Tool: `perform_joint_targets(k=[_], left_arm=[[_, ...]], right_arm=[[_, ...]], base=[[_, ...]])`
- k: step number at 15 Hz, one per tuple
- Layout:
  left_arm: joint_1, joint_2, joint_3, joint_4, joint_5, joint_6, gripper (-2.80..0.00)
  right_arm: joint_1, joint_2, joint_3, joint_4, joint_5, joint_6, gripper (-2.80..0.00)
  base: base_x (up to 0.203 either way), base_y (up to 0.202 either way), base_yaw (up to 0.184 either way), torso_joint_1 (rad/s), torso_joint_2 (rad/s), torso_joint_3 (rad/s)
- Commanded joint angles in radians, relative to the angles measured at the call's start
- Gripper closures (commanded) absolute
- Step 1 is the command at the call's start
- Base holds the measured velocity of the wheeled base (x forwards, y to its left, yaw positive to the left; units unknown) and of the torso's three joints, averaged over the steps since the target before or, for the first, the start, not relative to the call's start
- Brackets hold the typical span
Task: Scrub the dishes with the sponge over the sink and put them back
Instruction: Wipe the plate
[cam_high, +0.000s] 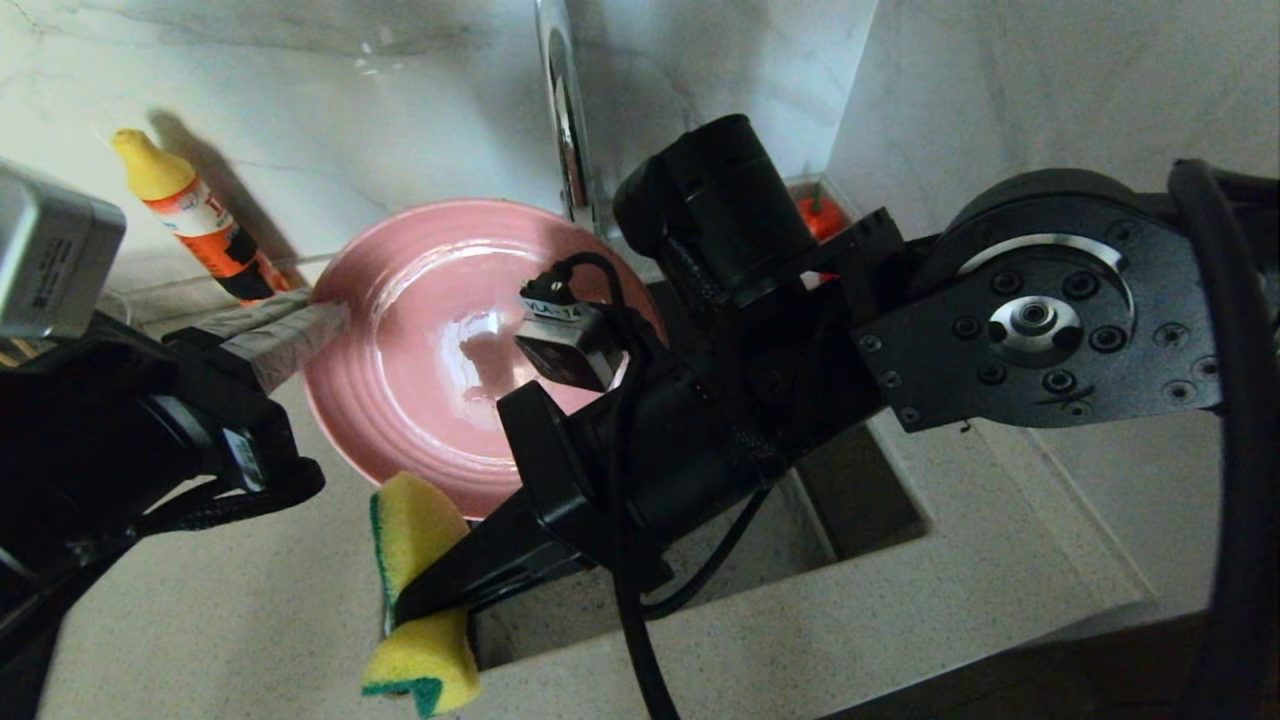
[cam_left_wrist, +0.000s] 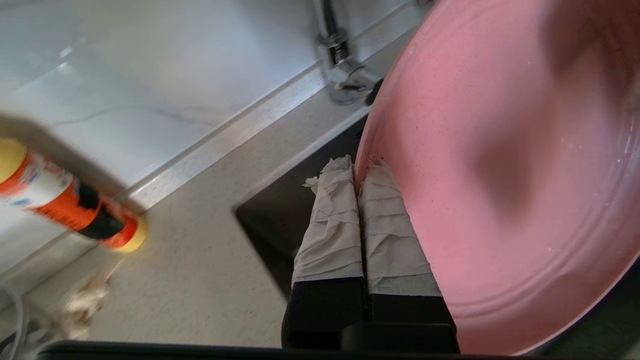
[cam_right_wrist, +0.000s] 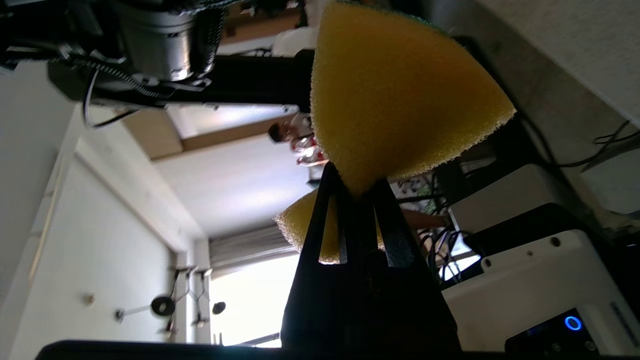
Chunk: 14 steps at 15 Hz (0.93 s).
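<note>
The pink plate (cam_high: 430, 350) hangs tilted above the left part of the sink (cam_high: 860, 500), its face turned toward me. My left gripper (cam_high: 325, 318) is shut on the plate's left rim, and its tape-wrapped fingers (cam_left_wrist: 385, 220) pinch that edge of the plate (cam_left_wrist: 500, 175). My right gripper (cam_high: 402, 605) is shut on the yellow sponge (cam_high: 420, 520) just below the plate's lower rim. The sponge (cam_right_wrist: 395, 90) is squeezed at its middle between the black fingers of the right gripper (cam_right_wrist: 352, 187), and its green layer shows at the edges. No bowl or sticks are in view.
A tall chrome tap (cam_high: 565, 130) rises behind the plate. An orange bottle with a yellow cap (cam_high: 195, 215) leans at the back left of the counter. Something red (cam_high: 820, 215) sits in the back corner behind my right arm. The speckled counter (cam_high: 220, 620) surrounds the sink.
</note>
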Motion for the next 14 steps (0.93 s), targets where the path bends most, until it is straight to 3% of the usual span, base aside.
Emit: perform_joint_targets(k=[1,7,14], left_arm=[[0.000,0.012,-0.001,-0.006,0.008,0.000,0.00],[-0.001,0.014,0.008,-0.006,0.029,-0.004,0.00],[-0.001,0.023,-0.003,-0.009,0.061,-0.006,0.00]], right_arm=[[0.014,-0.009,0.000,0.005,-0.045,0.007,0.00],[0.035,-0.047,0.000,0.041,-0.151,0.014,0.00],[0.103,-0.057,0.000,0.054,-0.406,0.062,0.00]], base=[[0.000,0.000,0.000,0.000,0.00,0.000],[0.000,0.000,0.000,0.000,0.00,0.000],[0.000,0.000,0.000,0.000,0.00,0.000]])
